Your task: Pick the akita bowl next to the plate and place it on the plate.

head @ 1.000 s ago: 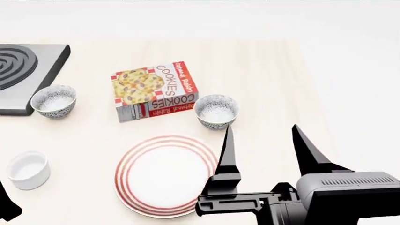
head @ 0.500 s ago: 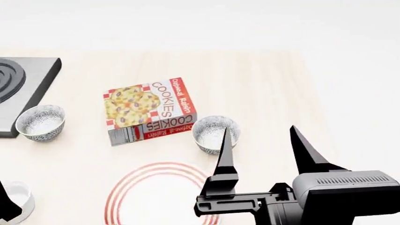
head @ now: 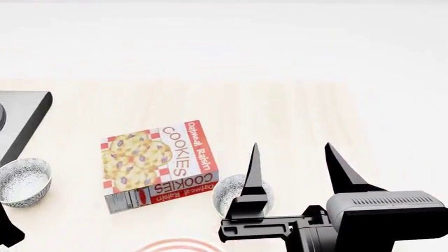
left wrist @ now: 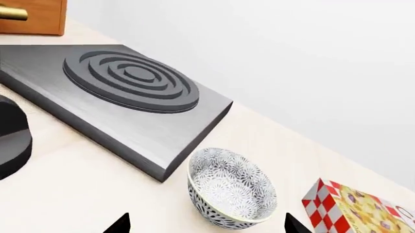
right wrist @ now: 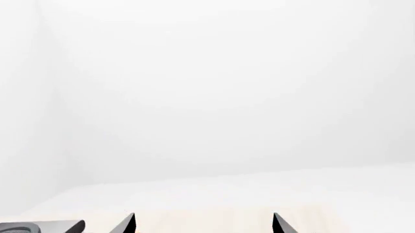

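Observation:
The akita bowl (head: 225, 192) stands just right of the cookie box, partly hidden behind one finger of my right gripper (head: 291, 147). That gripper is held open and empty above the table, nearer to me than the bowl. Only a thin red arc of the plate (head: 176, 244) shows at the head view's bottom edge. A second, identical speckled bowl (head: 24, 181) sits at the far left beside the stove plate. In the left wrist view this second bowl (left wrist: 231, 189) lies just ahead of my open, empty left gripper (left wrist: 207, 227).
A cookie box (head: 158, 166) lies flat between the two bowls. A grey stove plate (left wrist: 123, 92) with a ringed burner sits on the table's far left, its corner (head: 24, 118) in the head view. A wooden block (left wrist: 32, 15) stands behind it. A white wall rises beyond the table.
The head view has moved forward: table, box and bowls slid down the picture, the plate is nearly out of frame and the white cup has left it. The right gripper keeps its place in the picture, still open.

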You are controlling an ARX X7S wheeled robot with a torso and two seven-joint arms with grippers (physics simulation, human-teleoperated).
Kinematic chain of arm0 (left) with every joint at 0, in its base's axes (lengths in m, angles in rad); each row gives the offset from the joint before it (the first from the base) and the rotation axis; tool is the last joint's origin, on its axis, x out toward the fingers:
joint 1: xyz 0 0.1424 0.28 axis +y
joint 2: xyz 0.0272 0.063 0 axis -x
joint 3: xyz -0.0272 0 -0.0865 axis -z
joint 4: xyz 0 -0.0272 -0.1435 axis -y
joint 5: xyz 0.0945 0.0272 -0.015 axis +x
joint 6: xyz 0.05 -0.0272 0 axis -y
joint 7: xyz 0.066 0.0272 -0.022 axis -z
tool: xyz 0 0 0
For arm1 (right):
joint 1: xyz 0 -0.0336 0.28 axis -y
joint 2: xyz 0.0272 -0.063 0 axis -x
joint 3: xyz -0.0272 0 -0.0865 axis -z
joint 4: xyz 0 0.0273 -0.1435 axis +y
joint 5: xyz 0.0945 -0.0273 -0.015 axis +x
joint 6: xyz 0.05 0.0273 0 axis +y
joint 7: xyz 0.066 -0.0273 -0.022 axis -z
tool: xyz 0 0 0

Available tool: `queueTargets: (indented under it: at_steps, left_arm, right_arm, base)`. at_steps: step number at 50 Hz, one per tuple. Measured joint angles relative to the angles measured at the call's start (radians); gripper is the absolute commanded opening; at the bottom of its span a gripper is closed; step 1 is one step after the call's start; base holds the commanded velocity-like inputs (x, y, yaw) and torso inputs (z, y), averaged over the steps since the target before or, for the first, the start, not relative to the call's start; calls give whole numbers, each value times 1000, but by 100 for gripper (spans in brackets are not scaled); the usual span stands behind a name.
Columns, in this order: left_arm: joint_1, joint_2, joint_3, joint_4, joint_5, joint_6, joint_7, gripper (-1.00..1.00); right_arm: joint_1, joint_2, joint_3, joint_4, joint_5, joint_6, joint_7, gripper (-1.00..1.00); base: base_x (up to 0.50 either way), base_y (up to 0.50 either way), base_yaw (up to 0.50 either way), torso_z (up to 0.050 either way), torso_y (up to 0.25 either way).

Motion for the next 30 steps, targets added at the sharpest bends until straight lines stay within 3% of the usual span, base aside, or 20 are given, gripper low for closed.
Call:
queueTargets:
  at_steps: [9,20,30]
  left_arm:
    - [2,-3,4,2,-5,0,-4,100]
    - [3,-6,8,-1,-10,3,-8,100]
    - [4,-9,13,-1,-14,4,-11,100]
  right_arm:
    - [-3,3,-3,4,4,-9,-1,100]
    - [11,2,-1,17,10,5,22,100]
    - [114,16,1,92,34,133,73,100]
  base:
    - [349,19,0,0,0]
    - [0,0,0,0,0]
    - [0,0,0,0,0]
